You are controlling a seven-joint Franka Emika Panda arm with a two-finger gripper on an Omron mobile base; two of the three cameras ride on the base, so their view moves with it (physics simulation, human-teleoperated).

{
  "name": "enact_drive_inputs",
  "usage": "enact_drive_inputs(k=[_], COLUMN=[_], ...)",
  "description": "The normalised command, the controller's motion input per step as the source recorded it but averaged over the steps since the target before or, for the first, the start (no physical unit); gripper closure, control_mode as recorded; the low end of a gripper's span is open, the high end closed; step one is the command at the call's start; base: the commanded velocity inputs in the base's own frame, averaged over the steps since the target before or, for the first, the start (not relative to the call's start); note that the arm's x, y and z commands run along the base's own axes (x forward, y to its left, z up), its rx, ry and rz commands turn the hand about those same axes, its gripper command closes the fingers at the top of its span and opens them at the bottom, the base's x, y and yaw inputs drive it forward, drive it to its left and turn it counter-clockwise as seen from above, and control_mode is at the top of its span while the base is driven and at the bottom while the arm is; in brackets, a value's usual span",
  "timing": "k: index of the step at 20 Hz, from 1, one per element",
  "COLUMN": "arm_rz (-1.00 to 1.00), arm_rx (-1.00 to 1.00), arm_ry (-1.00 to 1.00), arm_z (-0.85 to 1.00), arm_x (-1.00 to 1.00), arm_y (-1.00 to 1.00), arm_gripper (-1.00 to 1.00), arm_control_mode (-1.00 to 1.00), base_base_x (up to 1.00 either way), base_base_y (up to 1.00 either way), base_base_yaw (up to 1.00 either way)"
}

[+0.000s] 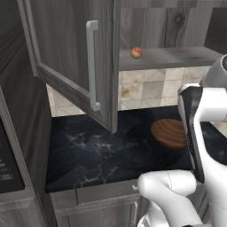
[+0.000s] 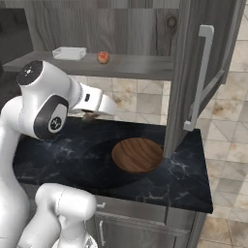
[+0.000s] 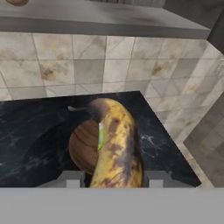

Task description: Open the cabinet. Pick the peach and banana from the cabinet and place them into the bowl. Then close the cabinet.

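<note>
Hand view has the claw (image 3: 116, 177) clamped on the banana (image 3: 114, 146), one finger on each side of its near end, with the rest of the fruit sticking out ahead of the fingers and its dark stem tip furthest away; the wooden bowl (image 3: 85, 146) sits on the black marble counter (image 3: 35, 140) just beyond and below the claw, partly hidden behind the banana, so I'd say we're in the carry-to-bowl stretch; the peach (image 2: 102, 57) is up on the cabinet shelf (image 2: 140, 65), well above and past the claw, next to a small white box (image 2: 69, 53); the cabinet door (image 1: 73, 53) with the long silver handle (image 1: 92, 66) hangs wide open off to one side of the arm

Handling-wise, my guess is the banana is light, a bit soft and smooth-skinned, and it's gripped near one end, so it could pivot or slide if the arm swings hard; a hold closer to the middle would be steadier; squeezing harder risks bruising; the peach looks round and small, probably rolls easily, so I'd take it across its widest part, from the front, without nudging it deeper into the shelf
</note>
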Motion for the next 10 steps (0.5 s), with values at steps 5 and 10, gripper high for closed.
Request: enact_drive_inputs(k=[5, 10], arm_rz=[0.0, 0.0], arm_rx=[0.09, 0.12], arm_ry=[0.14, 0.07], arm_z=[-0.51, -0.72], arm_x=[0.07, 0.0], arm_y=[-0.16, -0.24], arm_gripper=[1.0, 1.0], arm_control_mode=[-1.0, -1.0], base_base_x=[0.0, 0.0], base_base_y=[0.0, 0.0], base_base_yaw=[0.0, 0.0])
